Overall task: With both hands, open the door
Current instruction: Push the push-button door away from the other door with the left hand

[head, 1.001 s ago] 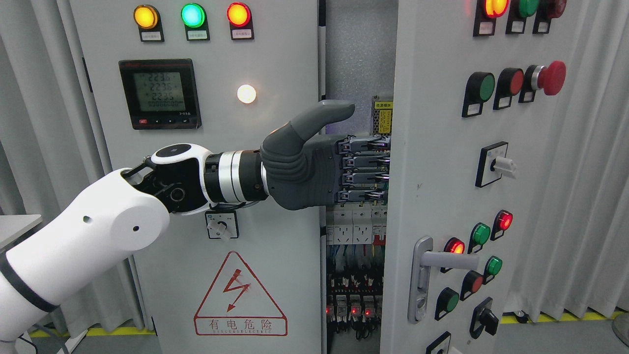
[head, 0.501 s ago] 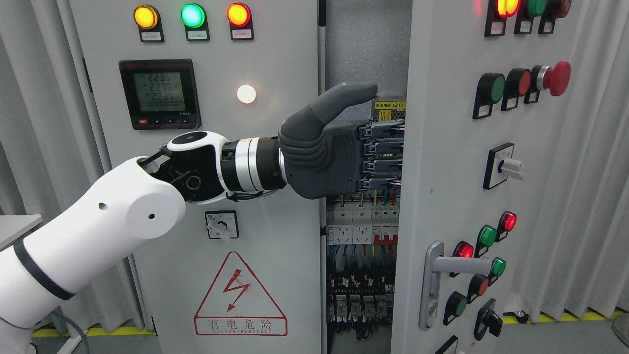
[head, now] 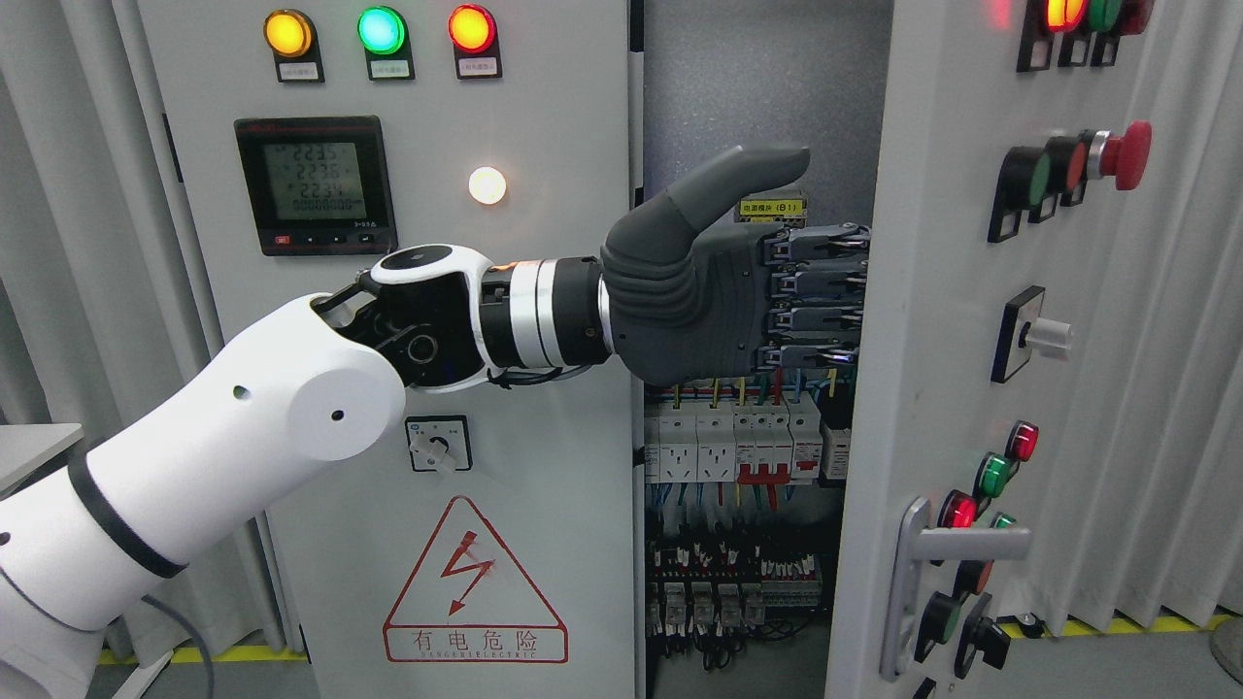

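The left hand (head: 723, 291), fingers held out straight behind the right door (head: 932, 291) edge, may slip off if the door swings faster.

My left hand (head: 699, 296) reaches to the right door (head: 932, 320), and my fingertips vanish behind its edge, so I cannot tell how they sit on it. Above the hand, the door's top lamps (head: 1078, 19) are cut by the frame. Far below, the lowest switches (head: 971, 641) are cropped too. The meter digits (head: 316, 180) left of my wrist are too small to read.
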Available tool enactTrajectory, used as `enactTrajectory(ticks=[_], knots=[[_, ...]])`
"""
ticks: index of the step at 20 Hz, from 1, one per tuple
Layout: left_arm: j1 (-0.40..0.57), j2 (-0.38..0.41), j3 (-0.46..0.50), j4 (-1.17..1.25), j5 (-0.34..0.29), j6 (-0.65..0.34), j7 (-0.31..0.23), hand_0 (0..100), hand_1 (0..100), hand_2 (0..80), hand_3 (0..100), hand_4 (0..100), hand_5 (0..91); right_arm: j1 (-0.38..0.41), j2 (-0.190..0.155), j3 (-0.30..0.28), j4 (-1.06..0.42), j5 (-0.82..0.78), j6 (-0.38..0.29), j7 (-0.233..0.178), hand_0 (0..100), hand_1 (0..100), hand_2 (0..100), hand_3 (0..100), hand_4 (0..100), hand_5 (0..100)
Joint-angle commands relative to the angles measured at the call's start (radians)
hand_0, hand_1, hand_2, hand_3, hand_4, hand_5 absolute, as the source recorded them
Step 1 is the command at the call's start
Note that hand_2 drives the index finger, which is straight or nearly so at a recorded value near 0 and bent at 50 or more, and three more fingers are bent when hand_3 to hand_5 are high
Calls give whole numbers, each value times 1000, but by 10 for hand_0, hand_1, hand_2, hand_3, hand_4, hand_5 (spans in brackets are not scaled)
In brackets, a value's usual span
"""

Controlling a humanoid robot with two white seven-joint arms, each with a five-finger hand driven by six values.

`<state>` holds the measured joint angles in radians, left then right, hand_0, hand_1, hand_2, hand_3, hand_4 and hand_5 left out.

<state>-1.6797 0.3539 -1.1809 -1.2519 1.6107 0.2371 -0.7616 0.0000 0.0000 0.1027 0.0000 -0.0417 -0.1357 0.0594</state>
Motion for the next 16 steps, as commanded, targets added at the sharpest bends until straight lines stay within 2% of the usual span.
enactTrajectory(ticks=[1, 9, 16], knots=[[-24, -73, -2, -43, 2, -27, 45, 292, 0, 29, 29, 33, 0, -23, -3, 0, -6, -1, 1, 0, 219, 0, 0, 0, 0, 0], [-31, -127, -5, -84, 0, -32, 131, 292, 0, 29, 29, 33, 0, -23, -5, 2, -8, 0, 1, 0, 219, 0, 0, 0, 0, 0], [-31, -170, -5, -113, -2, -33, 136, 291, 0, 29, 29, 34, 0, -22, -11, 3, -14, -1, -1, 0, 219, 0, 0, 0, 0, 0]])
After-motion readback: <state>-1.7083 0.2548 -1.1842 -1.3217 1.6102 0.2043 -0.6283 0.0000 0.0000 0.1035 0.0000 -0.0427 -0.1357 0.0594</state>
